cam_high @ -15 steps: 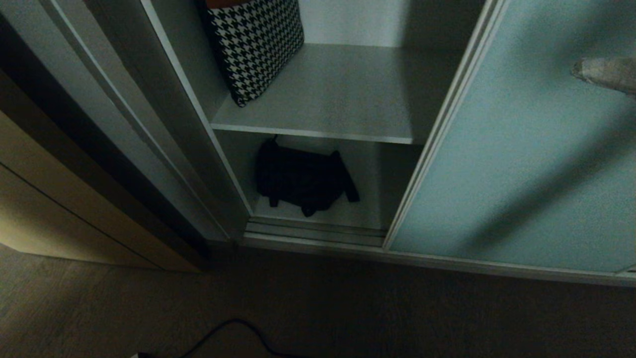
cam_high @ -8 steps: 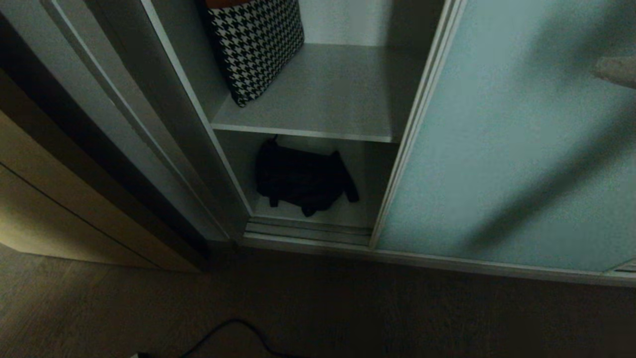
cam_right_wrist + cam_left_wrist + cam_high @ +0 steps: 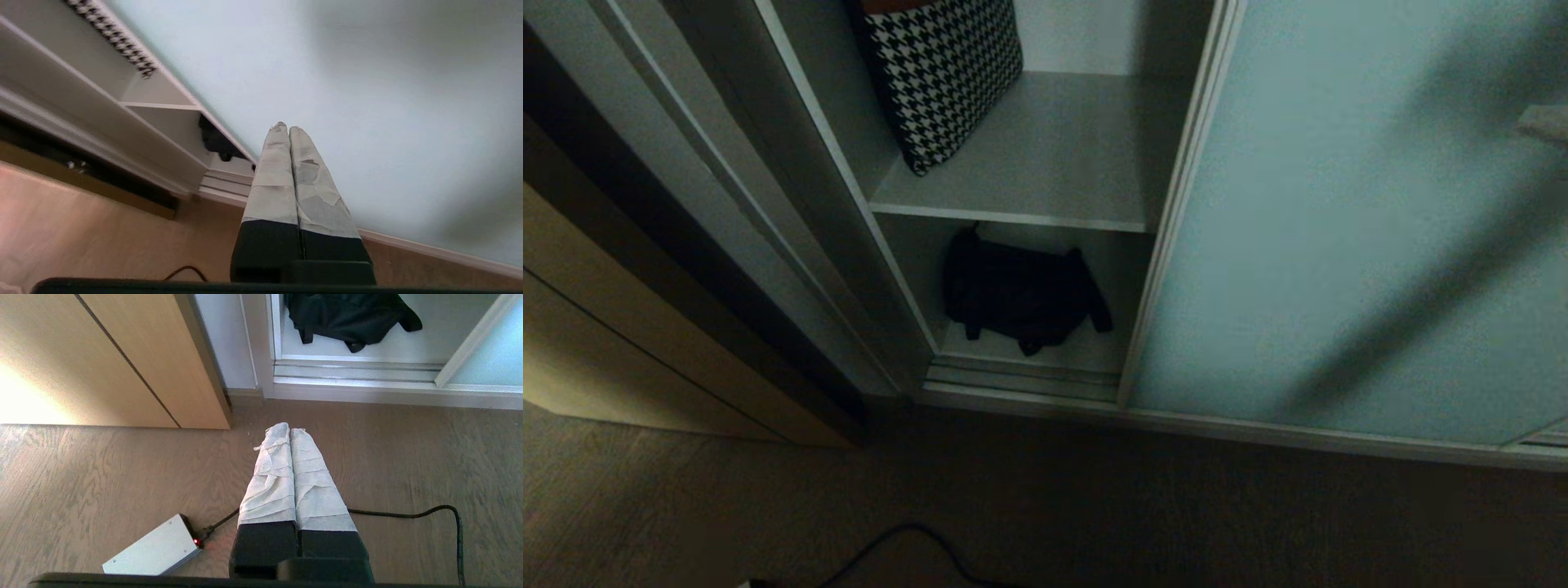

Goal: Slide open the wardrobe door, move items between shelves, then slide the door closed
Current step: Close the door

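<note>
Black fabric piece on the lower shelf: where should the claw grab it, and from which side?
Grip the bunched middle of the black fabric piece, coming in through the open gap from the front, left of the sliding door. It lies flat and limp on the lower shelf; its thin straps would probably slip.

The sliding wardrobe door (image 3: 1339, 245) is frosted matt glass in a thin silvery metal frame. The shelves (image 3: 1054, 163) look like smooth matt board. Soft black cloth (image 3: 1021, 290) lies lower centre; houndstooth fabric (image 3: 939, 73) sits upper centre. The floor (image 3: 102, 477) is grained wood.
</note>
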`<state>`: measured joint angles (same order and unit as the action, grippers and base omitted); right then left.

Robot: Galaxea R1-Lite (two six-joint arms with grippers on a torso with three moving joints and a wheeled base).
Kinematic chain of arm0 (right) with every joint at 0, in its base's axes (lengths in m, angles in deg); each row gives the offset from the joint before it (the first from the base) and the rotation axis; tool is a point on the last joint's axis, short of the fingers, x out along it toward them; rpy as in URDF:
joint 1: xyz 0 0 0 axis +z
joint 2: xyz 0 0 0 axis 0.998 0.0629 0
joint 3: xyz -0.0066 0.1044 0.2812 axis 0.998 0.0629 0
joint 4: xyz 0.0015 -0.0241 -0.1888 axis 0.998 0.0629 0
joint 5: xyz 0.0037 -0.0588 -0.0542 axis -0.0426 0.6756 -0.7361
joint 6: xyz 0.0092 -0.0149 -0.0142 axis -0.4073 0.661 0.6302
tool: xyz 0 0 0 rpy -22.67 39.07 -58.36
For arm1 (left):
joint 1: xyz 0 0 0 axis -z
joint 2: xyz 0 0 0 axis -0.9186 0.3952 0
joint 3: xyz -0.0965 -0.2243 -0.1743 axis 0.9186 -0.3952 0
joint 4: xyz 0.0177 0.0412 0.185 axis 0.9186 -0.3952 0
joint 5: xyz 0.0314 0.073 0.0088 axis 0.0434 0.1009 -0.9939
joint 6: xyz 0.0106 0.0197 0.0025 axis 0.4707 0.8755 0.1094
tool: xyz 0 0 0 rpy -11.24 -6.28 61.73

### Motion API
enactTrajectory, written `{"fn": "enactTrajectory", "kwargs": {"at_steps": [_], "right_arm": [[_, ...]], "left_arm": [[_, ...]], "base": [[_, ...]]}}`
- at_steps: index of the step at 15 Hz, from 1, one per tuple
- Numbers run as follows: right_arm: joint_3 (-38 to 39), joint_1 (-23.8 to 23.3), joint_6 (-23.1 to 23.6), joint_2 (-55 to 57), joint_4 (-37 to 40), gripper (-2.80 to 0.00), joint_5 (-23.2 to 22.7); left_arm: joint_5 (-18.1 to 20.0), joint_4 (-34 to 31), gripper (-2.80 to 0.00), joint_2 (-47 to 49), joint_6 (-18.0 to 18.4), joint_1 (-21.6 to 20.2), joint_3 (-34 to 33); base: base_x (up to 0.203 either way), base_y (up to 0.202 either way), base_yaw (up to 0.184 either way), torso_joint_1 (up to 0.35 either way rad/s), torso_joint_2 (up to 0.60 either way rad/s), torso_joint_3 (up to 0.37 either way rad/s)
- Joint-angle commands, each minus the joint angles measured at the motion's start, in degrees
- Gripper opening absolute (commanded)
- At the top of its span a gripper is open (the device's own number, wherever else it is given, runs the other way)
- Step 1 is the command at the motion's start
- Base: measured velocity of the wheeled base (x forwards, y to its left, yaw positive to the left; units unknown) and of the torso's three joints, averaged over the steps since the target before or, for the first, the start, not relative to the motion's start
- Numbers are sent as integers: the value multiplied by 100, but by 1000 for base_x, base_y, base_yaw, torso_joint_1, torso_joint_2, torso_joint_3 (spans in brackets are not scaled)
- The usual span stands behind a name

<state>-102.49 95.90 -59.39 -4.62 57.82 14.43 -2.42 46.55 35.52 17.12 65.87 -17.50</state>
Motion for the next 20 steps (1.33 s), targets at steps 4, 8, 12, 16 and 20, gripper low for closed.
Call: {"fn": "enactTrajectory", "kwargs": {"at_steps": [4, 8, 12, 16, 20], "right_arm": [[-237, -1248, -202, 155, -44, -280, -1], [-434, -2583, -269, 253, -114, -280, 34], [-461, -3652, -240, 293, -177, -280, -28], [-478, -2736, 7, 286, -206, -280, -112], [-517, -2376, -60, 593, -214, -280, -132]], "left_arm": [[1, -2, -280, 9, 2, -3, 0], [1, -2, -280, 9, 2, -3, 0], [1, -2, -280, 9, 2, -3, 0], [1, -2, -280, 9, 2, -3, 0], [1, -2, -280, 9, 2, -3, 0]], "base": [[0, 0, 0, 0, 0, 0], [0, 0, 0, 0, 0, 0], [0, 0, 0, 0, 0, 0], [0, 0, 0, 0, 0, 0], [0, 0, 0, 0, 0, 0]]}}
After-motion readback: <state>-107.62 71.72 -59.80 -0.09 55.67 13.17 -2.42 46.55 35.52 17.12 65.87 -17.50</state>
